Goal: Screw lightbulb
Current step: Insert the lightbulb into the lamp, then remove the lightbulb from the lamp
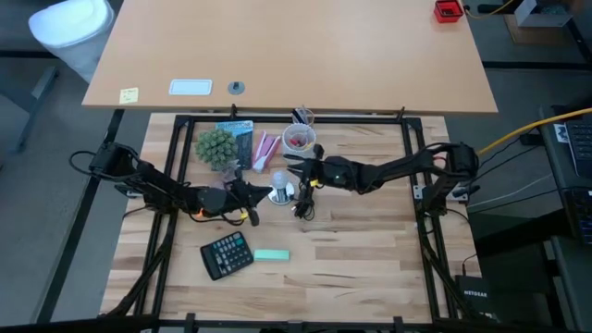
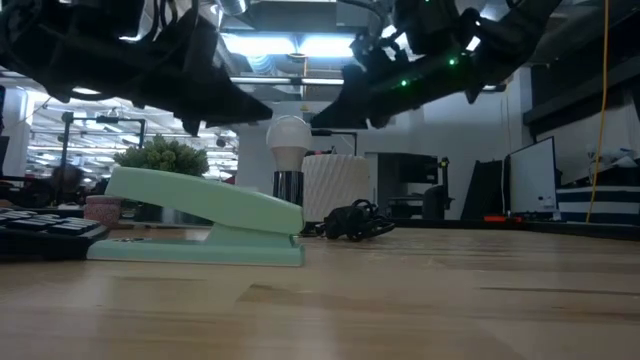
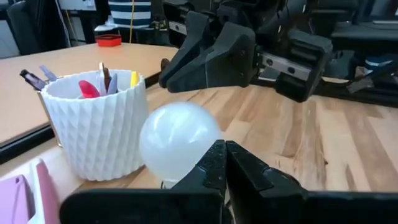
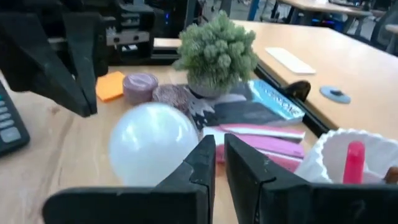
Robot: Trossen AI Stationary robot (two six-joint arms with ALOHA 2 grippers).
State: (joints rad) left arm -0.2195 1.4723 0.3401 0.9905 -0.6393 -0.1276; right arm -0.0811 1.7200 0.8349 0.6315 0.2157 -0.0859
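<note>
Hovering on either side of the lightbulb [image 1: 279, 179], both claws are right at the middle of the desk [image 1: 370, 268]. The bulb stands upright on its dark socket, long axis vertical, rounded end up, just beside the white ribbed cup [image 3: 93, 121] of pens.

The left claw [image 1: 260, 194] comes in from the bulb's left, fingers pressed fully together, tips just in front of the glass in its own wrist view and holding nothing. The right claw [image 1: 294, 169] comes in from the opposite side, its two fingers drawn close with only a thin slit between them, also empty; the bulb [image 4: 152, 143] sits just beyond its tips and a touch off to one side. In the low view the bulb [image 2: 288, 140] shows in the gap between the two dark claws, both slightly above it.

Which is nearer? Too close to call; both look just short of touching. By the look of it, either one would have to part its fingers before it could grip and twist about that vertical axis.

Writing: the blue book [image 4: 273, 102] by the little green plant [image 4: 217, 46] carries print, but it can't be read in full. The calculator [image 1: 227, 254] shows keys only, and the mint stapler [image 2: 200, 220] bears no visible label.
</note>
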